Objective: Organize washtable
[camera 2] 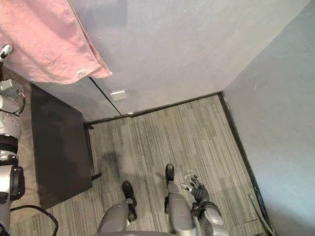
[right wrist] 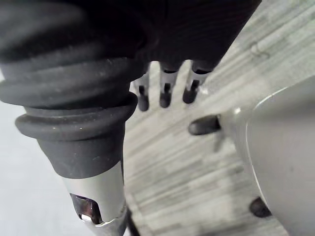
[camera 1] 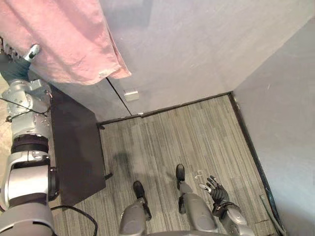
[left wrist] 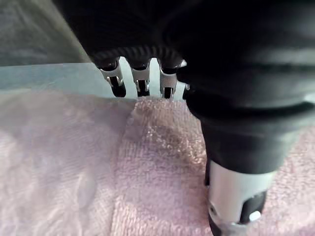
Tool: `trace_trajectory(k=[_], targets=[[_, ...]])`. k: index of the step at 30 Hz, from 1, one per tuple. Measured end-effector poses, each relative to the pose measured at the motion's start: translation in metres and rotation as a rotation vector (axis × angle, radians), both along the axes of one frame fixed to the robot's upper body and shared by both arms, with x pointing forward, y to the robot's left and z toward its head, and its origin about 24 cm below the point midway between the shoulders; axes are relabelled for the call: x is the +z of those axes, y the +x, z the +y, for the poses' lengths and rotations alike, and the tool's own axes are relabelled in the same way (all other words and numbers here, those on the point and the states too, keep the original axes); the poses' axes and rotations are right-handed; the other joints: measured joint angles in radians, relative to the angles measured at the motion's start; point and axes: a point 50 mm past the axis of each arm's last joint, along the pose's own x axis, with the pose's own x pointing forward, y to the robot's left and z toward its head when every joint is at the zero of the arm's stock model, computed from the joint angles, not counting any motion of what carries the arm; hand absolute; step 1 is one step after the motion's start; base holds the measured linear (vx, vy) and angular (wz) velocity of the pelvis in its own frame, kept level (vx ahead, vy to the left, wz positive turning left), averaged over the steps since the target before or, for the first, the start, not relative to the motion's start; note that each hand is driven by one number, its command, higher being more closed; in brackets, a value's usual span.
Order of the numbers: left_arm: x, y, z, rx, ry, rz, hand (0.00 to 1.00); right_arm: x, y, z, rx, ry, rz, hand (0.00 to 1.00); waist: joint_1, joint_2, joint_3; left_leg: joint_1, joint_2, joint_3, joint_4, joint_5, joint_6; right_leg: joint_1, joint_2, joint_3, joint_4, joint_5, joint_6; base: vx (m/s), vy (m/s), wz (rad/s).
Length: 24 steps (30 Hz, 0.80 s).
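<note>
Washrm corner: pink towel (camera 1: 64, 39), carpet (camera 1: 197, 142).

Nothing written can be read here, no word, number or sign. The pink towel (camera 1: 64, 39) has a small white label (camera 2: 81, 73) at its lower hem, but the print is too small to read. Just below the towel's corner, a small white plate (camera 1: 131, 95) sits on the grey wall (camera 1: 197, 44), with no marking I can make out.
</note>
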Motion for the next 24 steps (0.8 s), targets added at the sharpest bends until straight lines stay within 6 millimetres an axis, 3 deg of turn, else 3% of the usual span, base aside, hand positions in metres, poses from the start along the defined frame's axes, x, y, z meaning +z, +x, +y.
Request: trace_trajectory(k=[10, 14, 15, 17, 18, 19, 20, 21, 24], targets=[[-0.009, 0.007, -0.009, -0.025, 0.003, 0.04, 0.0, 0.001, 0.001, 0.0, -0.001, -0.003, -0.01, 0.0, 0.001, -0.003, 0.002, 0.0, 0.0, 0.0, 0.0, 0.0, 0.0, 0.001, -0.001, -0.001, 0.0, 0.0, 0.0, 0.0, 0.0, 0.0], [-0.022, 0.016, -0.022, -0.06, 0.126, 0.176, 0.0, 0.023, 0.02, 0.008, 0.005, 0.056, -0.143, 0.0, 0.0, -0.003, 0.003, 0.014, 0.0, 0.014, -0.001, 0.0, 0.0, 0.007, 0.0, 0.011, 0.0, 0.002, 0.001, -0.01, 0.001, -0.08], [-0.022, 0.016, -0.022, -0.061, 0.135, 0.184, 1.0, 0.028, 0.024, 0.011, 0.01, 0.071, -0.169, 0.0, 0.0, -0.004, 0.004, 0.015, 0.0, 0.015, -0.001, 0.0, 0.0, 0.006, 0.0, 0.012, 0.0, 0.003, 0.001, -0.01, 0.0, -0.05], [-0.019, 0.019, -0.026, -0.069, 0.149, 0.185, 1.0, 0.046, 0.035, 0.014, 0.022, 0.092, -0.259, 0.0, 0.002, -0.005, 0.009, 0.015, 0.001, 0.017, -0.001, 0.0, 0.0, 0.006, 0.0, 0.013, 0.0, 0.005, 0.0, 0.0, 0.0, -0.02], [-0.014, 0.022, -0.03, -0.078, 0.165, 0.184, 1.0, 0.071, 0.047, 0.018, 0.072, 0.108, -0.378, 0.0, 0.005, -0.008, 0.019, 0.016, 0.002, 0.018, -0.001, 0.0, 0.0, 0.006, -0.001, 0.015, 0.0, 0.008, 0.001, -0.02, 0.006, -0.05], [-0.005, 0.03, -0.041, -0.111, 0.222, 0.195, 1.0, 0.149, 0.087, 0.023, 0.203, 0.187, -0.724, 0.0, 0.004, -0.025, 0.028, 0.016, 0.0, 0.02, 0.002, 0.0, 0.0, 0.006, -0.005, 0.019, 0.0, 0.014, 0.003, -0.02, 0.01, -0.05], [-0.001, 0.034, -0.046, -0.131, 0.243, 0.2, 1.0, 0.174, 0.1, 0.022, 0.227, 0.224, -0.816, 0.0, 0.007, -0.028, 0.03, 0.016, 0.0, 0.022, 0.003, 0.0, 0.0, 0.005, -0.006, 0.02, 0.0, 0.016, 0.004, -0.01, 0.013, -0.04], [0.002, 0.035, -0.049, -0.142, 0.259, 0.202, 1.0, 0.193, 0.109, 0.021, 0.256, 0.24, -0.884, 0.0, 0.007, -0.028, 0.03, 0.017, 0.0, 0.024, 0.003, 0.0, 0.0, 0.005, -0.005, 0.021, 0.0, 0.016, 0.004, 0.0, 0.01, -0.03], [0.006, 0.036, -0.051, -0.154, 0.265, 0.193, 1.0, 0.212, 0.117, 0.02, 0.292, 0.242, -0.947, 0.0, 0.011, -0.028, 0.03, 0.016, 0.0, 0.023, 0.003, 0.0, 0.0, 0.005, -0.004, 0.018, 0.0, 0.016, 0.004, 0.01, 0.003, 0.01]])
